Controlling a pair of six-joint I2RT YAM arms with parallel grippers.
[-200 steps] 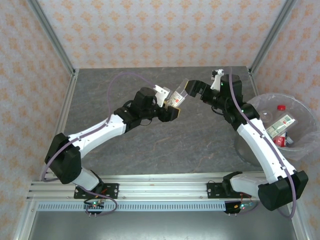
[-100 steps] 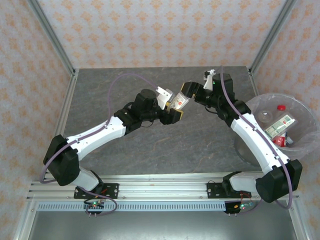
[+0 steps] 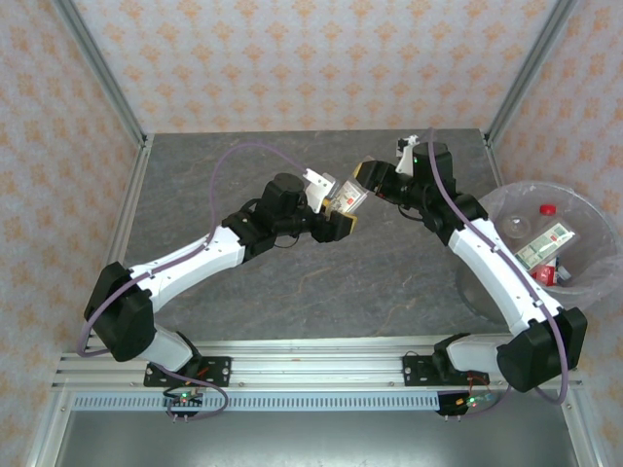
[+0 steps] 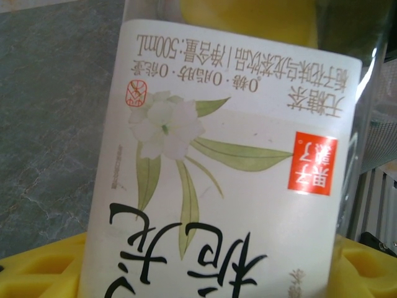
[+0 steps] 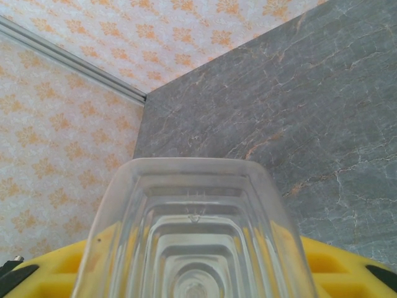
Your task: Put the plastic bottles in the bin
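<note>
Above the middle of the grey marbled tabletop, the left gripper is clamped on the clear plastic bottle with a white flower-printed label, its yellow pads pressed to the labelled body. The bottle hangs tilted in the air between the two arms, touching nothing but fingers. The right gripper is closed on the square base end, which sits centred between its yellow fingers. That hold looks made, though I cannot tell how firm it is. I judge this a handover. It should go best if the left fingers release only once the right hold is sure, opening wide and backing straight off so they do not drag the label. The right arm should then carry the bottle well over the rim of the large round bin lined with crinkled clear plastic, at the far right, where other bottles already lie, and only then let go.
</note>
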